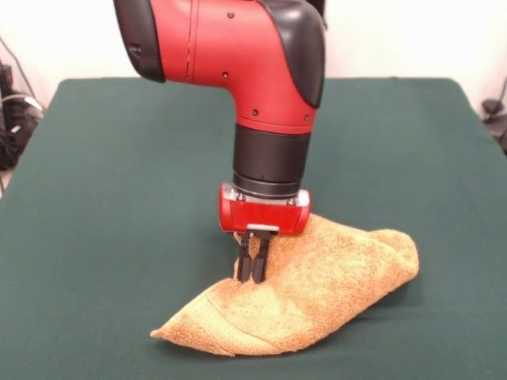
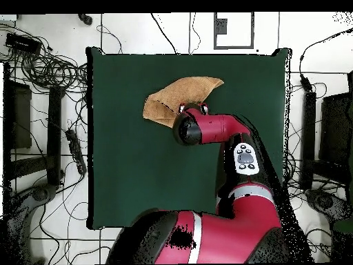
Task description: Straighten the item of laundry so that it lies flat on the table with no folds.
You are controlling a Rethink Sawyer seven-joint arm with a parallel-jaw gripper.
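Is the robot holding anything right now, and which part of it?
The gripper has its jaws closed together on the towel, pinching the upper fold near the cloth's middle.

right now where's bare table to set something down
Most of the table is bare: the wide green stretch in the overhead view between the towel and the robot's base, plus the whole side away from the arm. It's crowded only near the far edge, where the claw sits on the folded towel.

Towel (image 2: 185, 95) folded, bunched near table (image 2: 138, 159) far edge; arm (image 2: 214, 129) overlapping it.
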